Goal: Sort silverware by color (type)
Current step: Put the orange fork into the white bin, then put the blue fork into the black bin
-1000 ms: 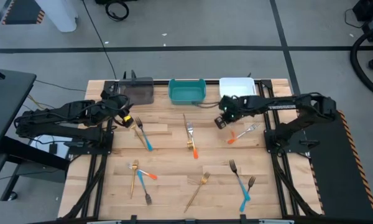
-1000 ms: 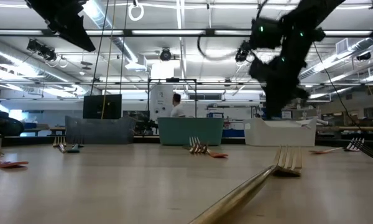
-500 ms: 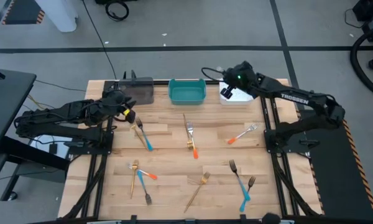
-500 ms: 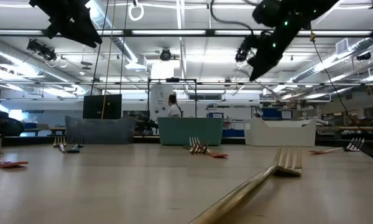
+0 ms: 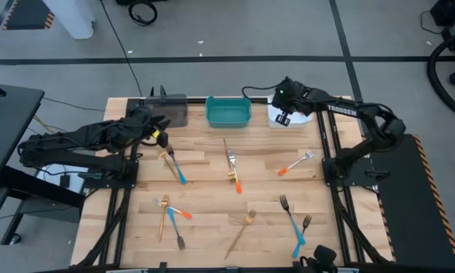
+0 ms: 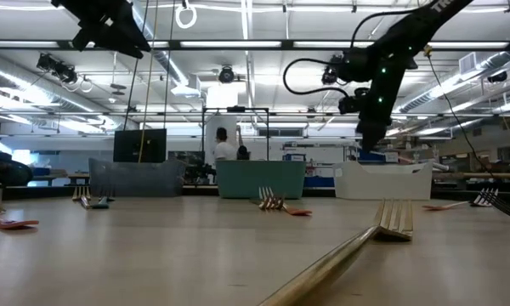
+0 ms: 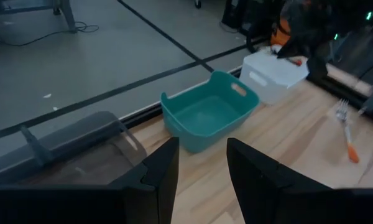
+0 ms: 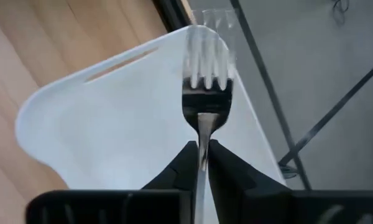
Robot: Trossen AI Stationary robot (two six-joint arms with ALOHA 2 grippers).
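My right gripper (image 5: 283, 115) hangs over the white bin (image 5: 296, 106) at the table's far edge and is shut on a fork with a silver head (image 8: 206, 93). In the left wrist view an orange handle (image 7: 295, 61) shows at that gripper. My left gripper (image 5: 155, 132) is open and holds nothing, hovering just before the grey bin (image 5: 169, 112). Other silverware lies flat on the wood: a blue-handled fork (image 5: 175, 164), a gold and an orange-handled one (image 5: 232, 165), an orange-handled fork (image 5: 295, 162), and several more near the near edge (image 5: 246, 227). My right gripper pinches the fork between its two fingers at the slim neck (image 8: 202, 127) just behind the head. The fingers come from above, pointing down, and lie along the fork. The head sticks out past the fingertips, lifted clear above the white bin (image 8: 112, 124).
Three bins stand in a row along the far edge: grey, teal (image 5: 227, 111) and white. Bare wood lies between the scattered forks in the table's middle. A person (image 6: 223, 149) stands far off in the room behind.
My right gripper has risen from the table's middle right, near the orange-handled fork, and moved toward the far edge until it is over the white bin, tipping downward with its fork. My left gripper has risen and shifted slightly toward the grey bin.
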